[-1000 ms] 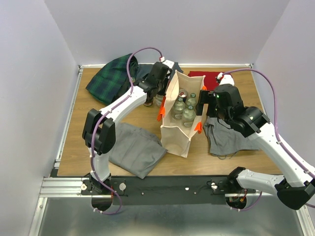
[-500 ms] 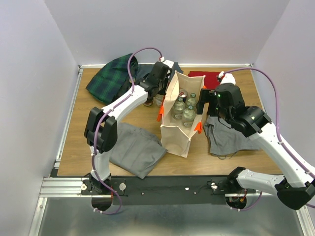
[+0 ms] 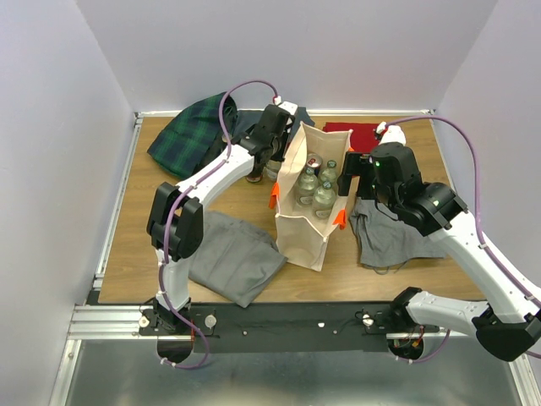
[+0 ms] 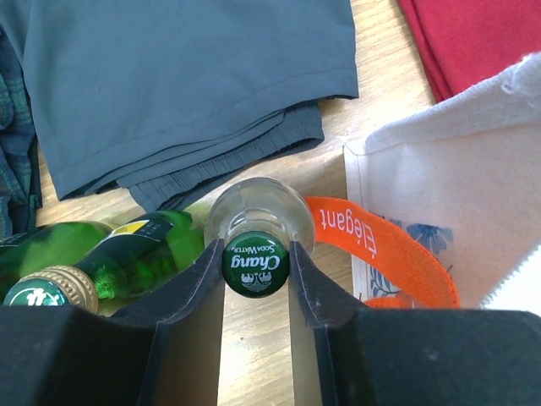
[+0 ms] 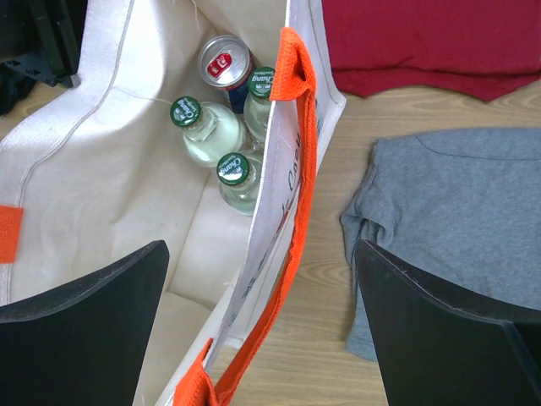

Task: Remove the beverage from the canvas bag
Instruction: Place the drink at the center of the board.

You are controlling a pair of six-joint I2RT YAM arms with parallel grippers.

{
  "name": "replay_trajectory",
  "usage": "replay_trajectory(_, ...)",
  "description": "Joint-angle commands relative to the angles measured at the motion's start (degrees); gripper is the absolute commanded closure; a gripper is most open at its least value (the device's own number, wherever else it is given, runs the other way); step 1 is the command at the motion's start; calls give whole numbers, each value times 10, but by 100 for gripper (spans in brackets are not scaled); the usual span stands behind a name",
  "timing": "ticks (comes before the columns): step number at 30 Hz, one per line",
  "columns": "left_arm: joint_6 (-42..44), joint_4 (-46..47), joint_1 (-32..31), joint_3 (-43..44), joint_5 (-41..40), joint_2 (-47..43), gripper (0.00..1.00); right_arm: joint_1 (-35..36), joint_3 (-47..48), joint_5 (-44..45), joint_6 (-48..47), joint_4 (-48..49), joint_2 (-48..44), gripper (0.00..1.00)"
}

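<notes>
Cream-beige canvas bag (image 3: 297,233) upright at mid counter (image 3: 139,220), mouth open, short orange handles (image 5: 296,127) on both long walls. Inside, at the far end: three bagged bottles (image 5: 188,112) of clear glass with green caps, plus a red-topped can (image 5: 226,57), all upright and packed close together.

On the far side, left jaws pinched shut onto the green cap (image 4: 255,263) of a soda-water bottle (image 4: 254,203), clear glass, upright, just outside the bag's far-left wall and close beside the handle there. Hard to tell whether standing on the wood or lifted off it. Just left of it, a green bottle (image 4: 135,245) standing upright, gold cap (image 4: 49,290) nearest the wrist camera. Beyond both, a folded slate-grey garment (image 4: 186,85); plaid cloth (image 3: 190,131) further left, red cloth (image 5: 423,38) at the far right.

Over the bag's right wall, right jaws spread wide and gripping nothing, straddling wall and handle from above: one finger (image 5: 76,321) over the bag's interior, the other over a grey shirt (image 5: 456,211) lying on the counter just right of the bag. Another grey cloth (image 3: 232,254) flat at the near left, just beside the bag's base.
</notes>
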Motion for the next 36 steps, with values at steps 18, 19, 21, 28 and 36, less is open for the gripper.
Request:
replay_trajectory(18, -19, 29, 2, 19, -49, -4, 78, 3, 3, 12, 3, -14, -14, 0)
replay_trajectory(19, -18, 27, 1, 19, -50, -4, 77, 3, 3, 11, 3, -14, -16, 0)
replay_trajectory(21, -20, 25, 2, 18, -52, -6, 75, 3, 0, 11, 5, -12, -18, 0)
replay_trajectory(28, -20, 28, 2, 5, -51, -16, 43, 3, -3, 6, 5, -9, -18, 0)
replay_trajectory(36, -19, 25, 2, -3, -52, -24, 41, 3, -1, 0, 5, -7, -17, 0)
